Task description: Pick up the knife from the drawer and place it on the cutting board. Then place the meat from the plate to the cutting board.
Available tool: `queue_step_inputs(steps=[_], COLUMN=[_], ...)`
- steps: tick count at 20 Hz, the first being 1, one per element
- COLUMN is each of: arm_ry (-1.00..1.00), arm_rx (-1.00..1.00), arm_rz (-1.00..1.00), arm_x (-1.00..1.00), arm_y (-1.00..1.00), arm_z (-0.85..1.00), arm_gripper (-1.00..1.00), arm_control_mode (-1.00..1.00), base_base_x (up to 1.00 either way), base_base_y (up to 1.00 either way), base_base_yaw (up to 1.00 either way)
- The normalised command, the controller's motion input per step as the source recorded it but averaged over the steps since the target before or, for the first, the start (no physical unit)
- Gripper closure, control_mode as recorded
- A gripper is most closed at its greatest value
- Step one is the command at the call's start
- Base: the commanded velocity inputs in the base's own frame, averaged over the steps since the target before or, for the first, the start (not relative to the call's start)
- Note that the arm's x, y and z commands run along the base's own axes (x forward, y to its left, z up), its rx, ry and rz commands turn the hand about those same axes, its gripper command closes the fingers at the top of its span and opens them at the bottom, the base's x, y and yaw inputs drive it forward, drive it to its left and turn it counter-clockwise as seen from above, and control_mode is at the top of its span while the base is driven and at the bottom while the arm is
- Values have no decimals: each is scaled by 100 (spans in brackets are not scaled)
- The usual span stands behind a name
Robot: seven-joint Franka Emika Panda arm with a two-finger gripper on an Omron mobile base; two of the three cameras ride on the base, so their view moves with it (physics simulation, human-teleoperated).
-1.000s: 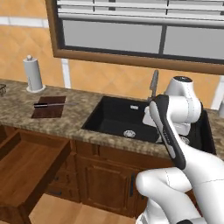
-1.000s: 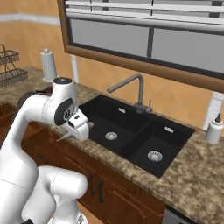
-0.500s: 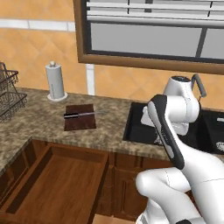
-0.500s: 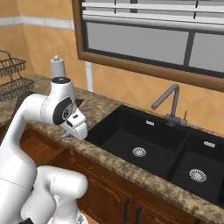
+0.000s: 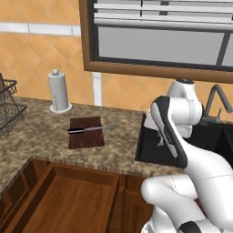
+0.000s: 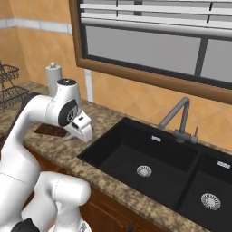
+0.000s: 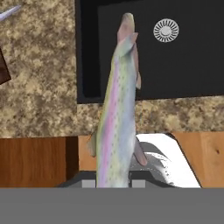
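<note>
Gripper [image 7: 113,183] is clamped shut on the meat, which is a whole fish [image 7: 118,109]: pink-green-silver, long, sticking straight out from the fingers in the hand view. Its head end hangs over the near-left corner of the black sink [image 7: 175,57]; the body crosses the granite counter [image 7: 39,87] front edge.

Knife [image 5: 91,129] is already on the cutting board [image 5: 85,133]: black handle at the board's left edge, blade running right and its tip overhanging the board's right edge onto the counter. Board sits on the counter between the paper towel roll [image 5: 58,91] at the back wall and the sink's left rim, well apart from both.

Drawer [image 5: 68,200] is pulled open below the counter's front edge, plain wood bottom showing.

Wire dish rack [image 5: 8,111] sits at the counter's far left. Faucet [image 6: 179,118] is behind the sink, under the window [image 6: 149,45].

In the right base view, the arm's wrist is just over the counter at the sink's left rim.
</note>
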Motion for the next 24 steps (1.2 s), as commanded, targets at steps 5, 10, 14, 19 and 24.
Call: queue_step_inputs(steps=[5,10,14,19,24], arm_ry=[4,4,1,7,13], arm_rx=[1,0,0,0,-5], arm_rz=[37,22,12,7,0], arm_x=[96,100,91,95,90], arm_y=[70,98,100,84,59], arm_z=[-10,-44,-46,-53,-60], arm_gripper=[100,100,100,100,100], arm_control_mode=[-100,-100,-100,-100,-100], base_base_x=[0,0,0,0,0], base_base_y=[0,0,0,0,0], base_base_yaw=[0,0,0,0,0])
